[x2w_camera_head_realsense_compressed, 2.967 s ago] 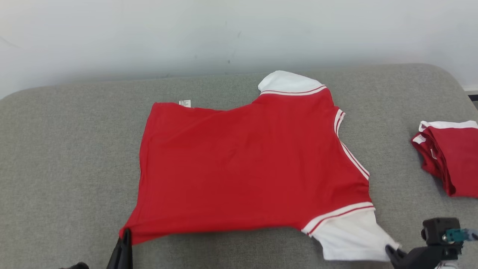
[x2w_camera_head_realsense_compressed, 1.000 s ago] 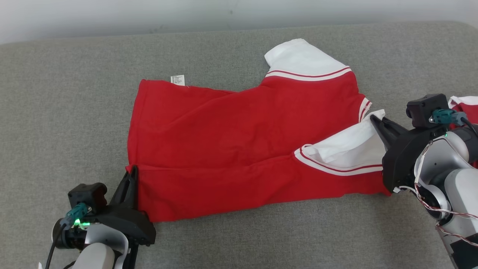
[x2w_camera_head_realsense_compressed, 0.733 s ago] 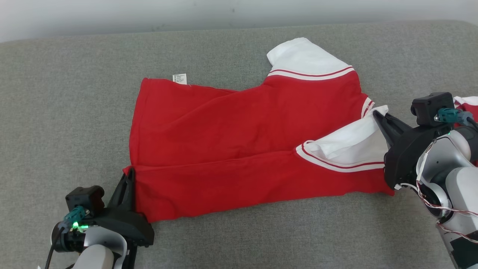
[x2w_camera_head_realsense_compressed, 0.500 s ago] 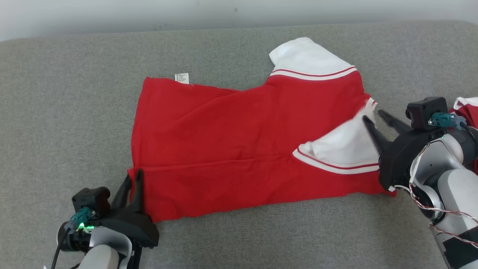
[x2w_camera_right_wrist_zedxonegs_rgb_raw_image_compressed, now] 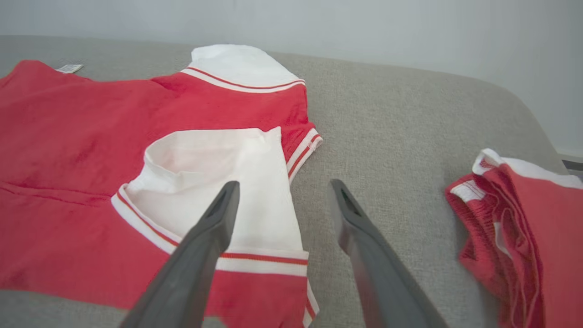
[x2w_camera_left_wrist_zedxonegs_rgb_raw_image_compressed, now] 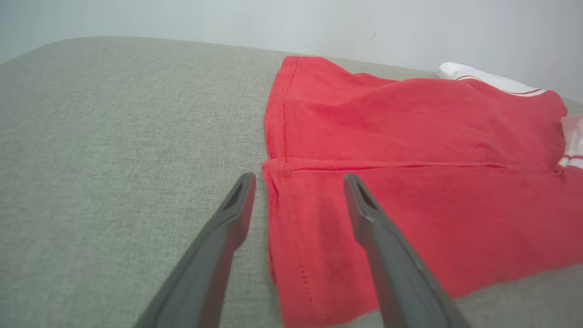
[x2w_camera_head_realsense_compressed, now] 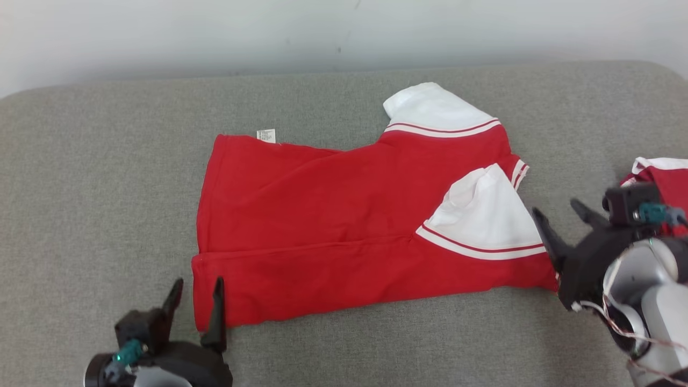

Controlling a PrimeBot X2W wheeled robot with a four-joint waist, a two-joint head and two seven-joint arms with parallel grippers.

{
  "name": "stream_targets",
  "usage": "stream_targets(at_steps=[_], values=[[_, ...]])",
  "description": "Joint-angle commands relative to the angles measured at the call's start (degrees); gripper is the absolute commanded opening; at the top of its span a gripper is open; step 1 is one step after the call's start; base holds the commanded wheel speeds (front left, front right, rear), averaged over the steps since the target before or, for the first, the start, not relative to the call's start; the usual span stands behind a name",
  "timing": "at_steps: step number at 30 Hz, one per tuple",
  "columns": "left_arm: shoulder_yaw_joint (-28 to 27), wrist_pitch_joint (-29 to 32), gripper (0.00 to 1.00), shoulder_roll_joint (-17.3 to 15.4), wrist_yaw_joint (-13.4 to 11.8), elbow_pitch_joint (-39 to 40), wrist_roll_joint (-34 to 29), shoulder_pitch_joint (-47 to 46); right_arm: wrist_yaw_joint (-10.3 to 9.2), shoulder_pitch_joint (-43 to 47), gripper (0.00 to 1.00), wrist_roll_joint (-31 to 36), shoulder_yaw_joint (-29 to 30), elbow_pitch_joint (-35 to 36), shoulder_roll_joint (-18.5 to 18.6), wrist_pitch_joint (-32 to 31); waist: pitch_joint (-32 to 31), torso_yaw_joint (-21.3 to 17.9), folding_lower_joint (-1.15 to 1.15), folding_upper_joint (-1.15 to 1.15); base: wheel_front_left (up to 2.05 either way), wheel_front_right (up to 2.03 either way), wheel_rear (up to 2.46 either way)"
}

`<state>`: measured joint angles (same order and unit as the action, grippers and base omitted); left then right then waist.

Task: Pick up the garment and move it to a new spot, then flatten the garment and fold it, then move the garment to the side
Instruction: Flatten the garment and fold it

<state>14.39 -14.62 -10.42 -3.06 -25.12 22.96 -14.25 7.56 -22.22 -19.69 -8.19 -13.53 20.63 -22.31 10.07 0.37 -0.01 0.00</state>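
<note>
The garment (x2w_camera_head_realsense_compressed: 344,215) is a red shirt with white sleeves, lying flat on the grey cushion with its near long edge folded over onto itself. The near white sleeve (x2w_camera_head_realsense_compressed: 484,215) rests on top of the red body. My left gripper (x2w_camera_head_realsense_compressed: 196,287) stands open at the garment's near left corner (x2w_camera_left_wrist_zedxonegs_rgb_raw_image_compressed: 282,182), one finger over the cloth, nothing pinched. At the garment's right end my right gripper (x2w_camera_head_realsense_compressed: 556,212) is open too, just off the folded sleeve (x2w_camera_right_wrist_zedxonegs_rgb_raw_image_compressed: 218,182) and holding nothing.
A second red and white garment (x2w_camera_head_realsense_compressed: 664,177) lies bunched at the cushion's right edge, close beside my right arm, seen also as the pile (x2w_camera_right_wrist_zedxonegs_rgb_raw_image_compressed: 524,223) in the right wrist view. Bare grey cushion (x2w_camera_head_realsense_compressed: 97,188) spreads to the left and along the front. A pale wall runs behind.
Both grippers opened and let go of the garment, then drew back toward me. The near edge and sleeve now lie folded on the body. The head camera tilted up a little.
</note>
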Motion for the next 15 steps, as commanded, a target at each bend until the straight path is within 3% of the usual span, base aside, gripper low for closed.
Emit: stream_targets(at_steps=[1, 7, 15], values=[[0.2, 0.0, 1.0, -0.4, -0.4, 0.4, -0.8, 1.1, -0.17, 1.5, 1.0, 0.1, 0.9, 0.4, -0.6, -0.6, -0.5, -0.3, 0.01, 0.0, 0.0, 0.0, 0.0], [0.7, 1.4, 1.0, -0.9, -2.9, 0.2, -1.7, 3.0, -0.16, 6.3, 1.0, 1.8, 5.0, 0.1, -2.8, -3.9, 0.3, -0.8, 0.01, 0.0, 0.0, 0.0, 0.0], [1.7, 2.6, 1.0, -0.6, -3.5, -0.4, -2.2, 1.0, -0.17, 5.5, 1.0, 3.1, 7.2, -4.0, -5.3, -6.0, 2.5, -0.4, 0.01, 0.0, 0.0, 0.0, 0.0]])
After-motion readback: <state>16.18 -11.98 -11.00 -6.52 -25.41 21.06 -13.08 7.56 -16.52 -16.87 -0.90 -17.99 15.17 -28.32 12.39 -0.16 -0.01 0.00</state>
